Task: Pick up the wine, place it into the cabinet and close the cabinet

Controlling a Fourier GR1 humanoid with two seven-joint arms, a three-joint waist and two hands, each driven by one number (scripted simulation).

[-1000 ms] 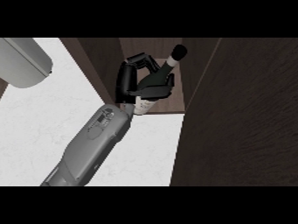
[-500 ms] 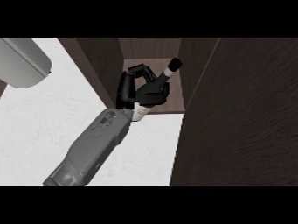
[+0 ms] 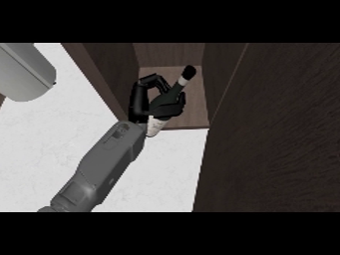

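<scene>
Inside the open cabinet point(image 3: 117, 69), left hand point(image 3: 158, 102) is wrapped round the wine bottle point(image 3: 174, 97), tilted over the shelf. Glass likely heavy, slick, breakable; mid-body grip looks right. Right hand out of view.

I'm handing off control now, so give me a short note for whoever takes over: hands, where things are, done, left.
Hands: one hand in view, curled round the wine bottle; which arm it belongs to is unclear. No other hand shows.
Things: the bottle is tilted inside the open cabinet, above its shelf. The door stands open at right.
Done: bottle picked up and brought in.
Left: set it down, let go, withdraw, close the door.
</scene>
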